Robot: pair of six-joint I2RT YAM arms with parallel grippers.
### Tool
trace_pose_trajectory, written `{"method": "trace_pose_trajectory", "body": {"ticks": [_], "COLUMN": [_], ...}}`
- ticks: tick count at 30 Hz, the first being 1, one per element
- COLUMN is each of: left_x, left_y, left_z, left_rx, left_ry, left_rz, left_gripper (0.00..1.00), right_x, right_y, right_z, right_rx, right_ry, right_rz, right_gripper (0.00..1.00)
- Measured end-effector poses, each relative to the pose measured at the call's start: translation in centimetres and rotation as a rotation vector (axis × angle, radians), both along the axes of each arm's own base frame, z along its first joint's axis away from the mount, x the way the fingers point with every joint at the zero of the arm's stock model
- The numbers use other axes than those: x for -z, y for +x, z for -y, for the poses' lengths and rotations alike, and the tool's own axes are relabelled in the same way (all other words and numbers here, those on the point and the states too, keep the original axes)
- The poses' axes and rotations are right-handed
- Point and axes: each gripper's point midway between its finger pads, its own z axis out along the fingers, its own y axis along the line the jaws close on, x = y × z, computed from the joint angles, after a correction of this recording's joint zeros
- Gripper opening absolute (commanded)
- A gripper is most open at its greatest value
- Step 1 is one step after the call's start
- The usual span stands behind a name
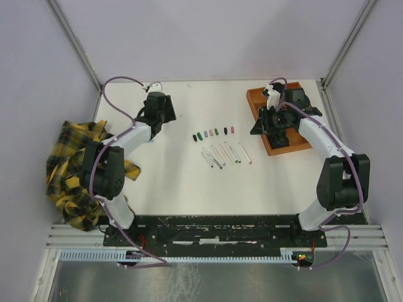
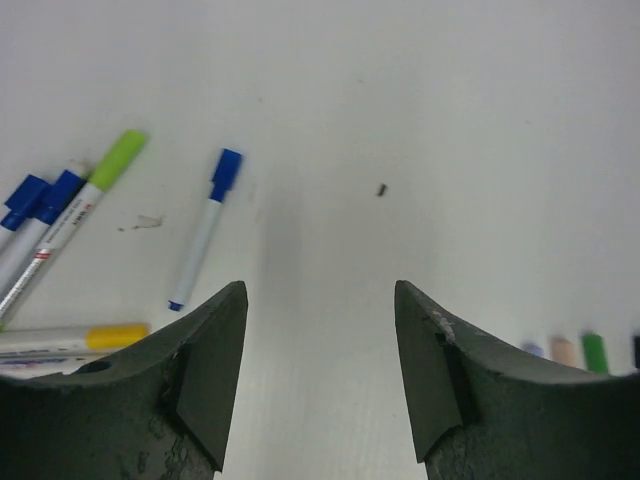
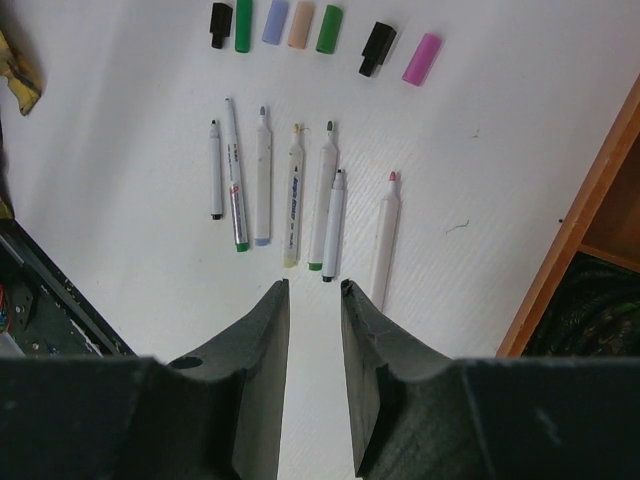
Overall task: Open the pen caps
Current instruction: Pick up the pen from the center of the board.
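Note:
Several loose pen caps lie in a row mid-table; the right wrist view shows them as black, green, lavender, peach, green, black and pink. Below them lie several uncapped white pen barrels, also in the top view. In the left wrist view several pens still wear caps: blue, green, yellow. My left gripper is open and empty over bare table at the back left. My right gripper is slightly open and empty, just short of the barrels.
An orange tray holding black round objects stands at the back right; its rim shows in the right wrist view. A yellow-black plaid cloth hangs over the table's left edge. The black base rail runs along the near edge.

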Motion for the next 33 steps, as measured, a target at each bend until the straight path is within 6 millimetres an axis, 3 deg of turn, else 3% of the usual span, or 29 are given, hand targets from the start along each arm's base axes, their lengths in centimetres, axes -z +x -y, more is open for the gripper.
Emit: {"method": "trace_pose_trajectory", "body": {"ticks": [1,4,10,15,21,26,30,33], "left_x": [0.8,3.3,7.6,9.0,10.5,11.5,11.5,11.5], "left_y": [0.6,2.0,3.5,4.0,4.2,4.3,4.4,4.5], "left_z": [-1.7,-4.2,-5.6,-7.6,-9.2,-9.1,-9.0,-8.8], "left_rx": [-0.035,-0.087,-0.088,-0.111,-0.138,-0.133,-0.128,-0.120], "left_ry": [0.005,0.025,0.075,0.100,0.108,0.112,0.111,0.106], "left_rz": [-0.020,-0.081,-0.194,-0.244,-0.294,-0.322,-0.335,-0.345], "left_gripper": [0.67,0.67,0.65,0.62,0.46,0.31,0.25,0.11], "right_x": [0.0,-0.1,0.1,0.3,0.4,0.4,0.4,0.4], "right_y": [-0.1,-0.3,-0.9,-1.1,-1.1,-1.1,-1.2,-1.2], "right_z": [-0.1,-0.2,-0.4,-0.5,-0.5,-0.5,-0.6,-0.6], "right_rx": [-0.003,-0.014,-0.025,-0.032,-0.033,-0.033,-0.034,-0.034], "right_ry": [0.003,0.013,0.023,0.029,0.030,0.031,0.031,0.031], "right_rz": [-0.001,-0.009,-0.034,-0.048,-0.053,-0.054,-0.056,-0.056], "right_gripper": [0.34,0.34,0.35,0.35,0.35,0.35,0.35,0.35]}}
